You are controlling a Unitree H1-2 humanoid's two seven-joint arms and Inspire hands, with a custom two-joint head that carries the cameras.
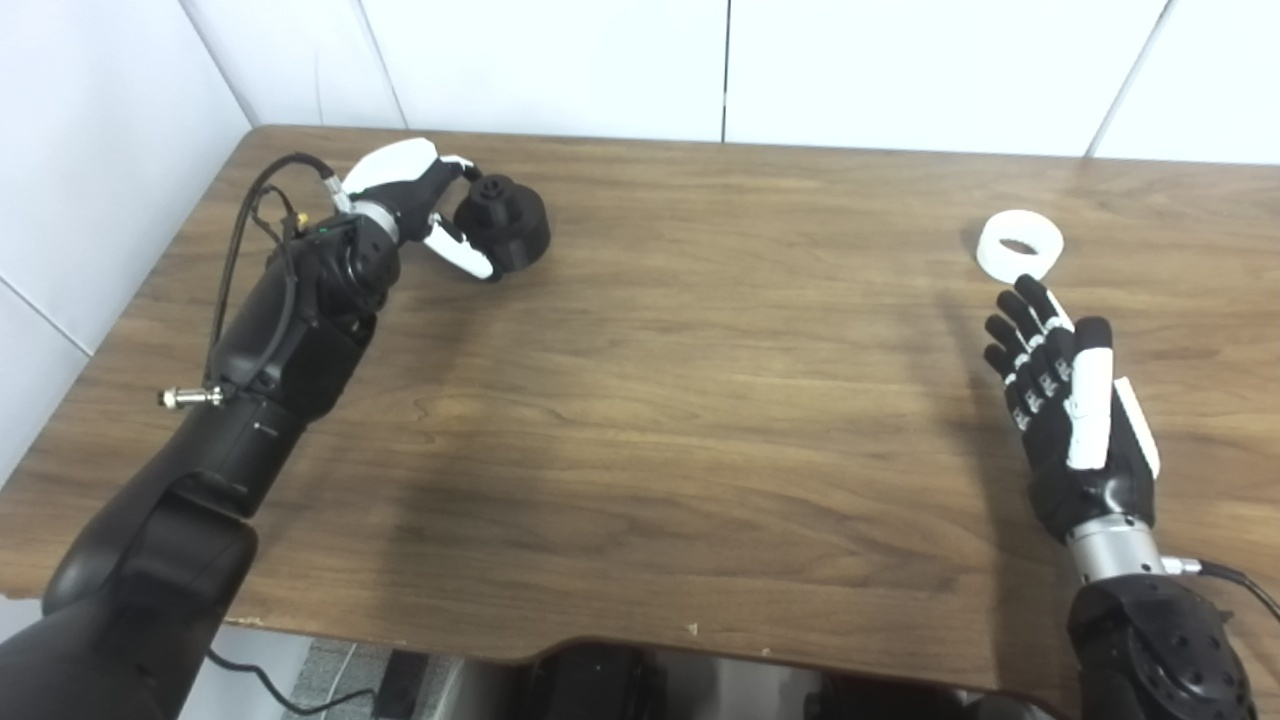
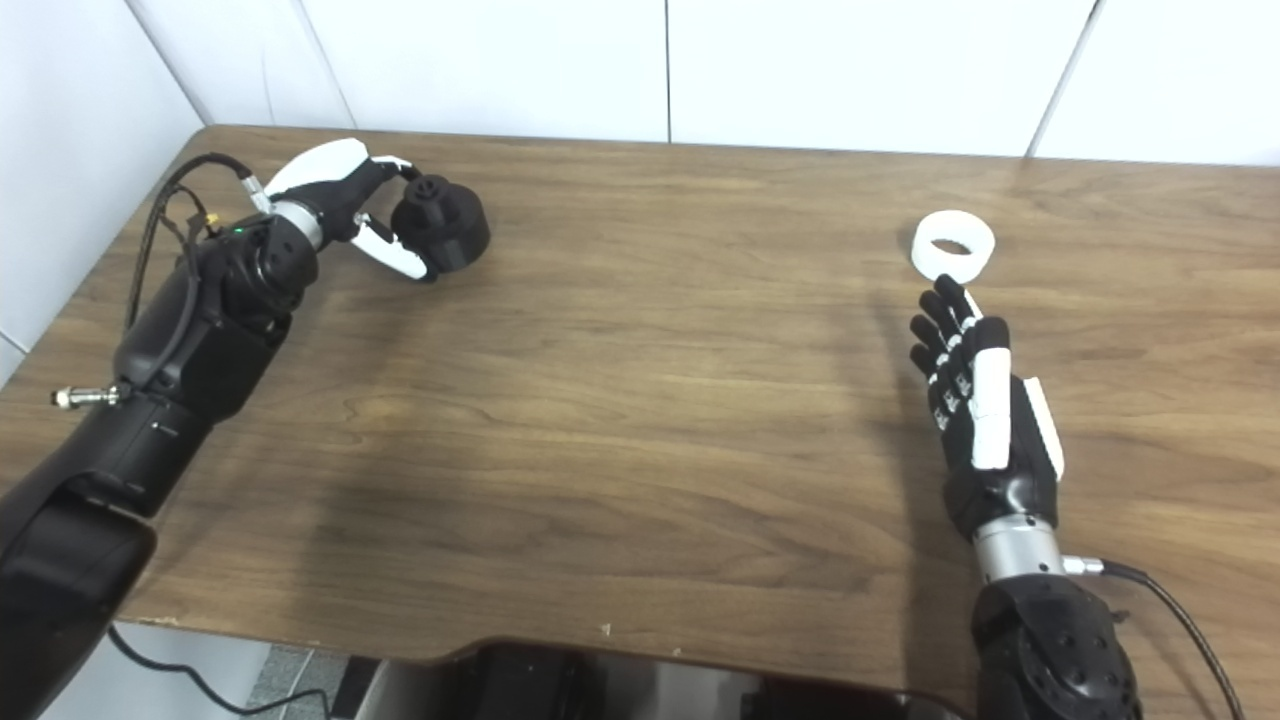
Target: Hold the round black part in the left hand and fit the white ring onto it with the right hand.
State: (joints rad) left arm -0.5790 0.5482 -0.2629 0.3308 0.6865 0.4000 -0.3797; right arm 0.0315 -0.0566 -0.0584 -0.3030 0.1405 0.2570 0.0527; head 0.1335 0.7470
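Both arms cut off at bottom edge; left hand (image 1: 420, 200) hides little of round black part (image 1: 505, 222).

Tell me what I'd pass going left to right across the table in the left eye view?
Left hand → round black part → bare stretch of wooden table → white ring → right hand, just below the ring.

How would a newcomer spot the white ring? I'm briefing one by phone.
Start at the wooden table and look to its far right. There, just beyond the right hand's outstretched fingers, the white ring lies flat. It is the only white loose part; the other is black, far left.
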